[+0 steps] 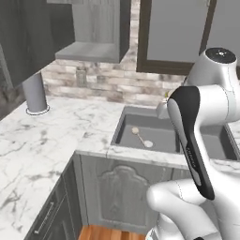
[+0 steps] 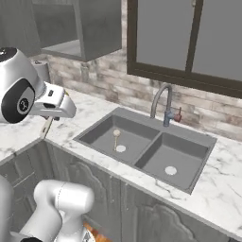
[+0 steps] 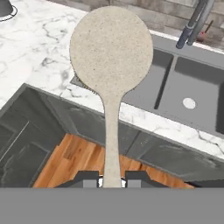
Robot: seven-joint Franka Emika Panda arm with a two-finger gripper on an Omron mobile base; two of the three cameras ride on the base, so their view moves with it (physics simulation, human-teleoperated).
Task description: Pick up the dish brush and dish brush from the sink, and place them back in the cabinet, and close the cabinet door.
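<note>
Now the fingers [image 3: 111, 180] grip one dish brush [image 3: 111, 57] by its handle above the worktop [image 3: 39, 61]; raise it level onto the cabinet [image 2: 78, 47] shelf. Second brush [image 2: 116, 137] lies in the sink [image 2: 189, 142].

The arm is folded with the elbow high. The claw [image 3: 111, 180] is closed on the thin handle of a dish brush [image 3: 111, 57], whose round head stands straight ahead of the fingertips.
</note>
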